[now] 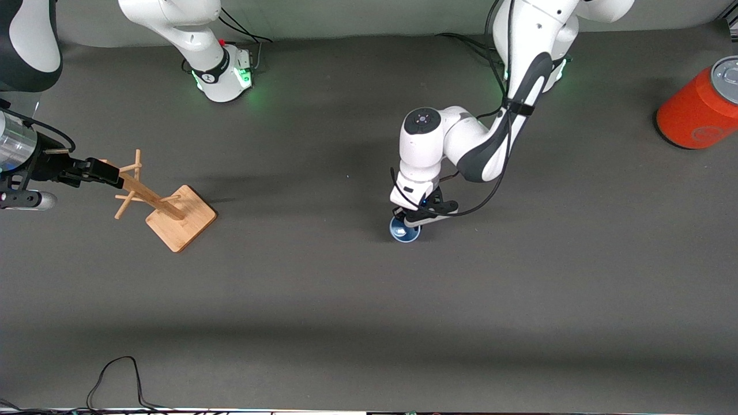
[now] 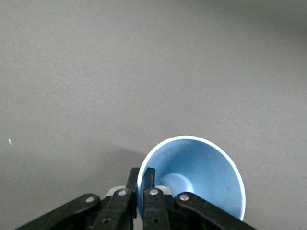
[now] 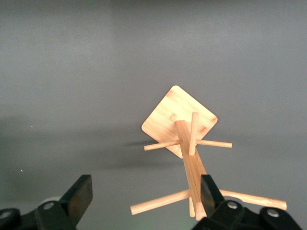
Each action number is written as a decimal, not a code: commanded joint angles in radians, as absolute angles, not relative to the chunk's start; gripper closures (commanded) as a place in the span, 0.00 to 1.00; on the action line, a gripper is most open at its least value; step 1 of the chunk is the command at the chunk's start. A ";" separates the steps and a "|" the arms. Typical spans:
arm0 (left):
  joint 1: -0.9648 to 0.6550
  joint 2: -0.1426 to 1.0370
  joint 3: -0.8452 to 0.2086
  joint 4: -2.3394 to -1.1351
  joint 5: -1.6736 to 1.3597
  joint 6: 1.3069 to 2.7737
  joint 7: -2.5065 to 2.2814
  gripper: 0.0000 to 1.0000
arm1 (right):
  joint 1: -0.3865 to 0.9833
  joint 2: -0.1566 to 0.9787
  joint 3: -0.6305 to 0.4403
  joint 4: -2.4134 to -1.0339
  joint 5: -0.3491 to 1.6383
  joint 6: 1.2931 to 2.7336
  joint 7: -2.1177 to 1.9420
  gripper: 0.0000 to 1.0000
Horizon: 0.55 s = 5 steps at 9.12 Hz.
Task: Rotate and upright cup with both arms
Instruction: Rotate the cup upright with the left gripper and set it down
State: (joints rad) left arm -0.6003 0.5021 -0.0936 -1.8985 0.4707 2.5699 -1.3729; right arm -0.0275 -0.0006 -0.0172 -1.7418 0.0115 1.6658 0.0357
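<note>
The left gripper (image 2: 142, 188) is pinching the pale blue cup's (image 2: 201, 179) rim wall, mouth up on the worktop (image 1: 369, 300) well apart from the wooden rack (image 1: 167, 210), over which the right gripper (image 3: 144, 194) is waiting, jaws spread.

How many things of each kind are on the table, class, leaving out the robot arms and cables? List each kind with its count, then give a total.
Blue cup: 1
Wooden rack: 1
Orange can: 1
Total: 3
</note>
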 commanded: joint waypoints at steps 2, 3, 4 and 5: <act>-0.615 0.495 -0.081 -1.887 0.499 2.569 -1.427 0.44 | -0.015 -0.023 -0.028 -1.759 0.015 1.661 0.052 0.00; -0.614 0.488 -0.081 -1.879 0.497 2.559 -1.417 0.00 | -0.015 -0.021 -0.028 -1.759 0.015 1.661 0.052 0.00; -0.617 0.477 -0.083 -1.846 0.495 2.519 -1.419 0.00 | -0.015 -0.015 -0.028 -1.759 0.014 1.663 0.051 0.00; -0.617 0.463 -0.086 -1.807 0.489 2.434 -1.414 0.00 | -0.015 -0.018 -0.028 -1.759 0.012 1.663 0.049 0.00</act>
State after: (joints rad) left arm -0.6004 0.4949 -0.0935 -1.8465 0.4789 2.5265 -1.3952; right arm -0.0275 -0.0003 -0.0176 -1.7437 0.0115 1.6658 0.0362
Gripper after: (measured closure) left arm 0.419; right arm 0.000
